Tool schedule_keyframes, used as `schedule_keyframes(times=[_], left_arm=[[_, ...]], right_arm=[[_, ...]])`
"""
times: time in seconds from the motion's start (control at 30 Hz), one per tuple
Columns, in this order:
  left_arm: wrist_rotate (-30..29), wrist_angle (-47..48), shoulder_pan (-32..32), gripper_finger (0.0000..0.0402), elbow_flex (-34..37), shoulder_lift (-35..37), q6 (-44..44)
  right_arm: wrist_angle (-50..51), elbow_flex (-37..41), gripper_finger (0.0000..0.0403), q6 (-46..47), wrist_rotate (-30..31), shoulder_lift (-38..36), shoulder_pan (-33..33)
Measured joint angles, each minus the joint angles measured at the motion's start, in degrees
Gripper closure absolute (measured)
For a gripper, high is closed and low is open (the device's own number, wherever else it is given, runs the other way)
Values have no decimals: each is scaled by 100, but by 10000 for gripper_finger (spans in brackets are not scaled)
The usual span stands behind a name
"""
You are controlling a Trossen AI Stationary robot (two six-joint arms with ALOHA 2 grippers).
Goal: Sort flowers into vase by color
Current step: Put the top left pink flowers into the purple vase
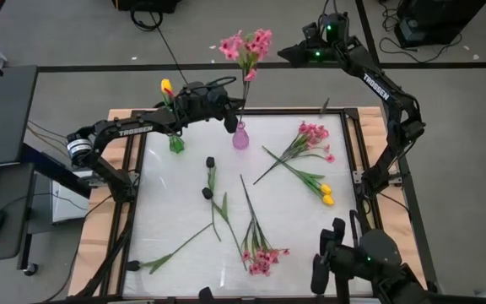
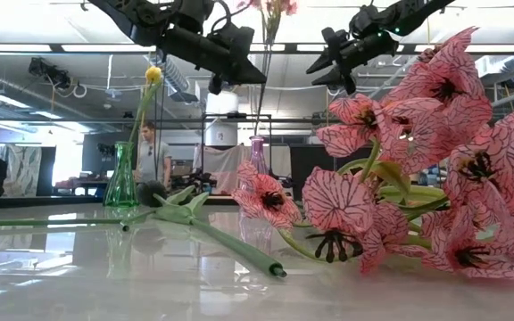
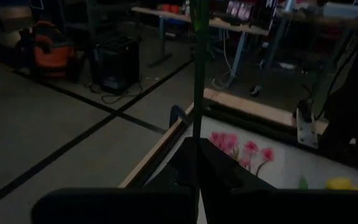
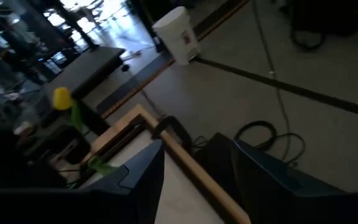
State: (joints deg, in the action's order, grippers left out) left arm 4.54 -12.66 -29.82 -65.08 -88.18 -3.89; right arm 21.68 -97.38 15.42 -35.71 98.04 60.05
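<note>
above the small pink glass vase (image 1: 240, 137), the left gripper (image 1: 231, 116) pinches a pink blossom spray's stem (image 1: 245, 89) standing in it. one yellow tulip (image 1: 166, 86) already sits in the green vase (image 1: 176, 143). several flowers (image 1: 260, 253) remain on the table (image 1: 167, 203). the right gripper (image 1: 294, 52) waits, fingers spread.

Two vases (image 1: 240, 137) (image 1: 176, 143) near the table's (image 1: 175, 203) far edge, one flower (image 1: 245, 49) standing in each. More flowers (image 1: 260, 253) lying flat on the table nearer the front.
</note>
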Motion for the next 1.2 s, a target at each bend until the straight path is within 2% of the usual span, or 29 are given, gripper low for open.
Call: schedule_keyframes(times=[0.2,1.2], left_arm=[[-2,19,0,390,0,0,123],[-234,-146,-28,390,0,4,178]], right_arm=[[-18,0,207,0,162,2,0],[-17,0,207,0,164,2,0]])
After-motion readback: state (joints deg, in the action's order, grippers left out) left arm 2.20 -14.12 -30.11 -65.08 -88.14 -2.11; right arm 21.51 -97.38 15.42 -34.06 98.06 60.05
